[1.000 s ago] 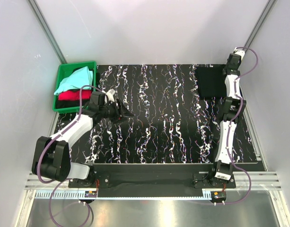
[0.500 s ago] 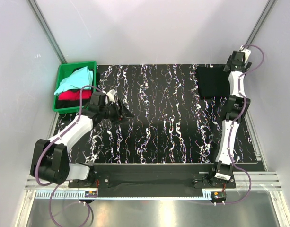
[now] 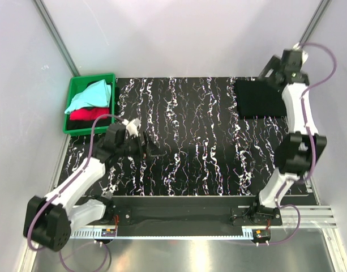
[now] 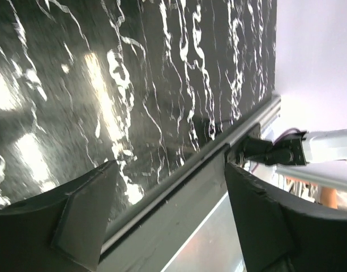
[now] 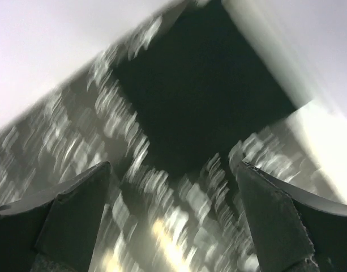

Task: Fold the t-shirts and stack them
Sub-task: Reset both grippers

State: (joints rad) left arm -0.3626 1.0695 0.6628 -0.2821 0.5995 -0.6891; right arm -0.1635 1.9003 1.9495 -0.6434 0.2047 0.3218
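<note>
Hovering over the left half of the black white-streaked tabletop (image 3: 201,147), my left gripper (image 3: 153,150) points toward the table's middle. In the left wrist view the left gripper (image 4: 170,170) has its two dark fingers (image 4: 82,218) well apart with nothing between them. Below them lie the streaked tabletop (image 4: 133,68) and the metal rail (image 4: 179,187) along its near edge.

My right gripper (image 3: 273,69) hangs high at the far right corner, near the far edge of the black t-shirt (image 3: 259,99). That shirt lies folded into a flat rectangle on the far right of the table. In the right wrist view the right gripper (image 5: 172,167) is spread wide and empty. The black t-shirt (image 5: 201,85) shows as a dark block beyond the fingertips, apart from them. This view is blurred, so I cannot make out any neck label or print on the cloth.

On the far left corner of the table sits the green crate (image 3: 94,75). Inside it the pale aqua t-shirt (image 3: 88,95) lies crumpled at the far end, and the red t-shirt (image 3: 85,115) is bunched at the near end, the two touching.

A small pale sticker (image 3: 265,211) sits on my right arm's base; its writing is too small to read.
</note>
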